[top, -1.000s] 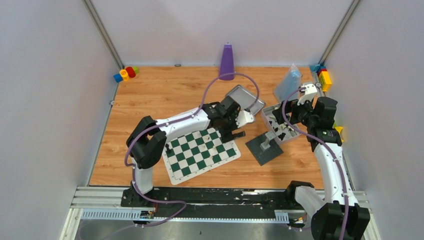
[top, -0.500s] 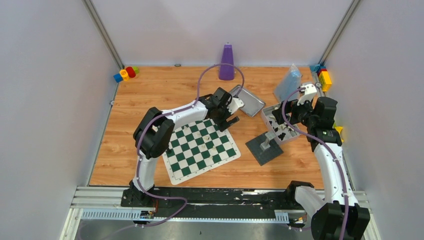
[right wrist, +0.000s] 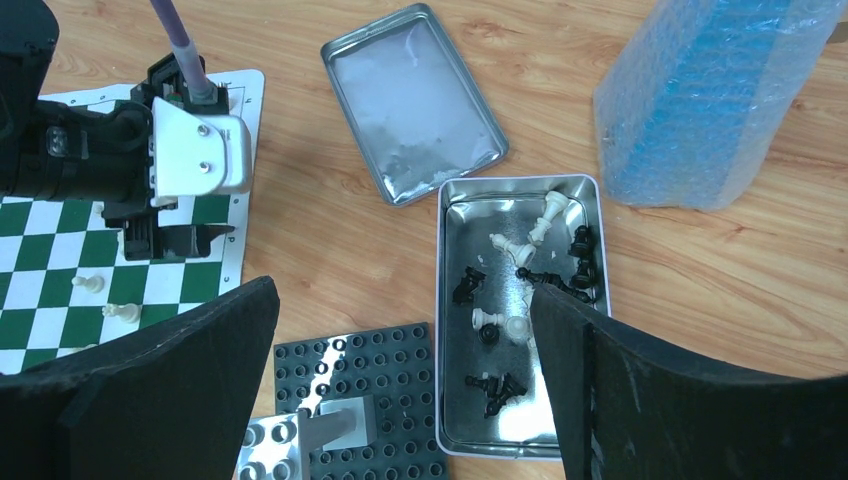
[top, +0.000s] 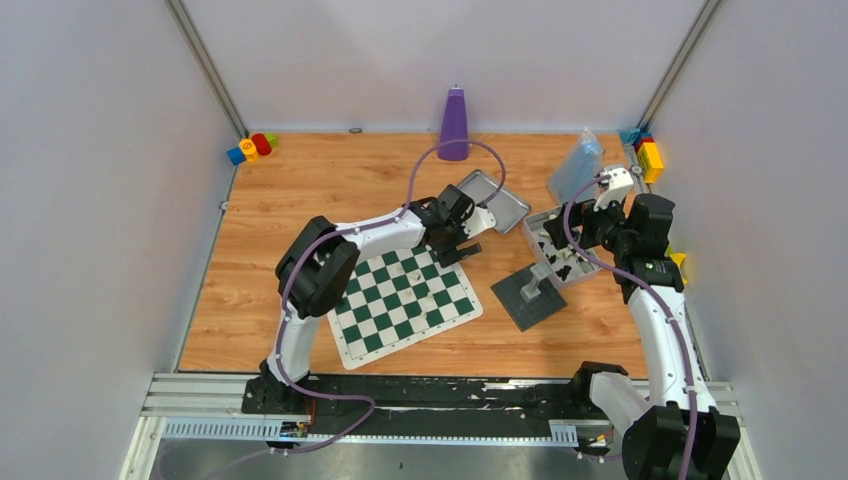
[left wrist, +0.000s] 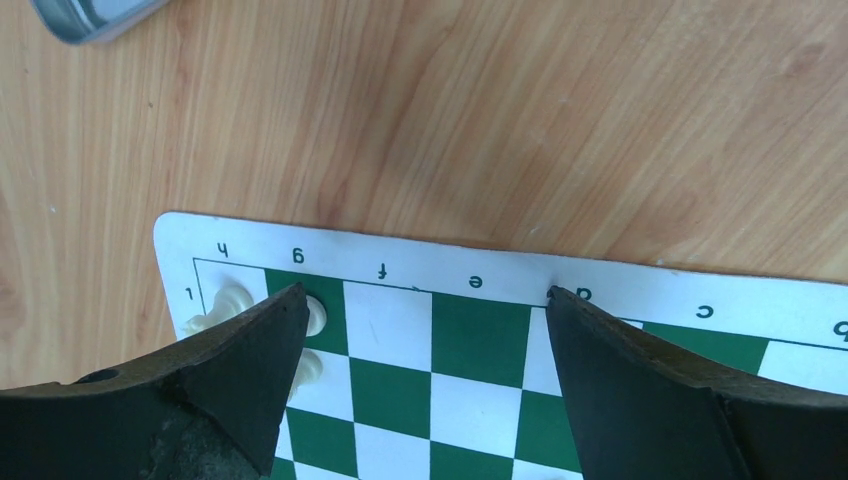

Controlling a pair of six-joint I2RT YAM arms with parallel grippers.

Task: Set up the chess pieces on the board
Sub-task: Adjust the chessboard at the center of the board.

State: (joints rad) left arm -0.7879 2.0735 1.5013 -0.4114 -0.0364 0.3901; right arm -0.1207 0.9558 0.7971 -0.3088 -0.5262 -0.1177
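Left pincer (left wrist: 425,292) hangs wide over the board (left wrist: 470,360) edge, white pieces (left wrist: 228,300) touching one finger. I should lift straight up, not sideways, or they topple. Right pincer (right wrist: 402,290) gapes above the tin (right wrist: 465,220) with loose pieces (right wrist: 520,250) beneath.

Wooden worktop (top: 300,200) and its load
Checked board (top: 405,305) mid-worktop; grey baseplate (top: 527,297), flat tray (right wrist: 415,100) and tin (right wrist: 478,222) rightward; purple cone (top: 453,125) at far edge; toy blocks (top: 250,147) in far corners.

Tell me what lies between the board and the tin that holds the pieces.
In the right wrist view, bare table and, nearer the camera, the dark studded baseplate lie between the board and the tin.
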